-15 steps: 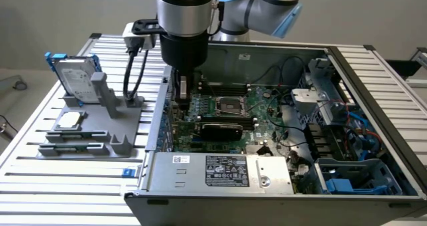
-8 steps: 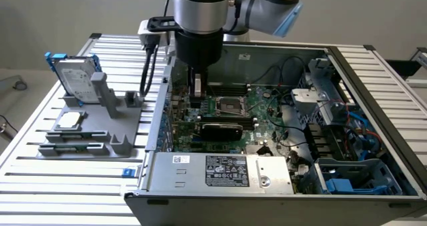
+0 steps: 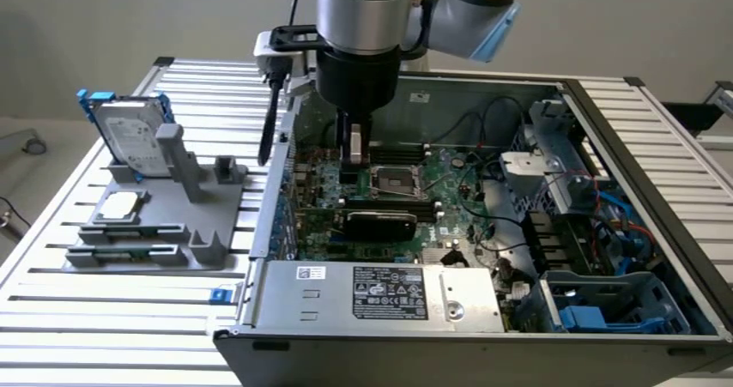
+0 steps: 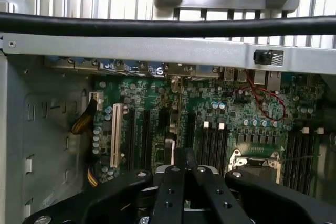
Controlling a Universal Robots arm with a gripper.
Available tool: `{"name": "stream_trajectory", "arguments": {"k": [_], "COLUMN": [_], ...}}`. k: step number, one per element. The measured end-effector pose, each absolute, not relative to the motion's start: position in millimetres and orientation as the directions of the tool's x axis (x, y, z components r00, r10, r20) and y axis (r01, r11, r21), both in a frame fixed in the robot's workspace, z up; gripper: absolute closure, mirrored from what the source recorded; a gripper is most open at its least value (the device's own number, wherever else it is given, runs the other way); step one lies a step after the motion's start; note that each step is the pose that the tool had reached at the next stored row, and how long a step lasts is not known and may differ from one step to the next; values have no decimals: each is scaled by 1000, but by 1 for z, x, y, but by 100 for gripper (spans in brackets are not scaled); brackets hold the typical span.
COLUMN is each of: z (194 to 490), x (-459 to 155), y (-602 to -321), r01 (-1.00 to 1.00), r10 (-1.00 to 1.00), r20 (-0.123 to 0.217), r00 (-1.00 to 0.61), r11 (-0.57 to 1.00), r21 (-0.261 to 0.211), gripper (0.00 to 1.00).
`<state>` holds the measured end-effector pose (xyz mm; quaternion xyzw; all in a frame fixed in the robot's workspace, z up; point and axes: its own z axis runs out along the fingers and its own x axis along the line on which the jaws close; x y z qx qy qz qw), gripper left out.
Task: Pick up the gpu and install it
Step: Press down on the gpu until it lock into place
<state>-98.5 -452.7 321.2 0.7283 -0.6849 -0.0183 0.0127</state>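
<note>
A black part with a rounded cover (image 3: pixel 379 224), which I take for the gpu, stands on the green motherboard (image 3: pixel 458 194) on the near side of the CPU socket (image 3: pixel 396 179). My gripper (image 3: pixel 357 157) reaches down into the open computer case, beside that socket and apart from the black part. In the wrist view the gripper (image 4: pixel 184 155) is shut, and I see nothing between the fingers. It hovers over the long expansion slots (image 4: pixel 142 135), with the CPU socket (image 4: pixel 257 165) beside it.
A grey fixture (image 3: pixel 212 250) at the exterior view's left holds a silver hard drive in a blue frame (image 3: pixel 129 134), a chip (image 3: pixel 120 205) and memory sticks (image 3: pixel 129 232). The power supply (image 3: pixel 378 294) fills the case's near end. A black cable (image 4: pixel 168 25) crosses the case wall (image 4: pixel 131 50).
</note>
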Motion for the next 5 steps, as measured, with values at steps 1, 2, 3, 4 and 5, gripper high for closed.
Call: {"name": "stream_trajectory", "arguments": {"k": [1, 2, 3, 4, 5], "z": [321, 321, 321, 321, 321], "x": [-98, -98, -98, -98, -98], "y": [-453, -453, -453, -453, -453], "r01": [-997, -997, -997, -997, -997], "r10": [-998, -998, -998, -998, -998], "r20": [-9, -9, -9, -9, -9], "r00": [61, 61, 61, 61, 61], "r11": [-62, -62, -62, -62, -62], "r21": [43, 43, 43, 43, 43], "gripper": [89, 89, 89, 89, 89]}}
